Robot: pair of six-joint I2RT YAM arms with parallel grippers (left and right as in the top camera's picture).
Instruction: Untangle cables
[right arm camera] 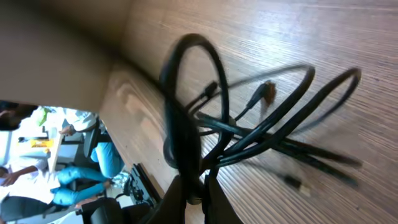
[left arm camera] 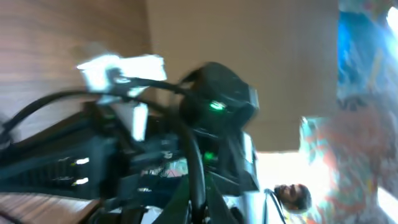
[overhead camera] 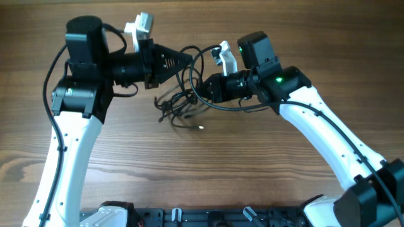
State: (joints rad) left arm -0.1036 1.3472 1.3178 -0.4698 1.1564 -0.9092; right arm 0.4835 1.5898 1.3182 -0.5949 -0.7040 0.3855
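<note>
Here, cables (right arm camera: 180,124) pinched in right end effector (right arm camera: 194,190), left end effector (overhead camera: 189,58) apparently clamping them

Left wrist view blurred, cables (right arm camera: 177,124) smeared, plug ends (right arm camera: 268,92) perhaps unreadable, right hand (right arm camera: 200,186) cropped.

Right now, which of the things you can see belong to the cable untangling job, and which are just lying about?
Part of the job:
- the cables, bunched between the two arms
- the left claw, shut on a strand
- the right claw, shut on a looped strand

Just there:
- the wooden table under it all
</note>
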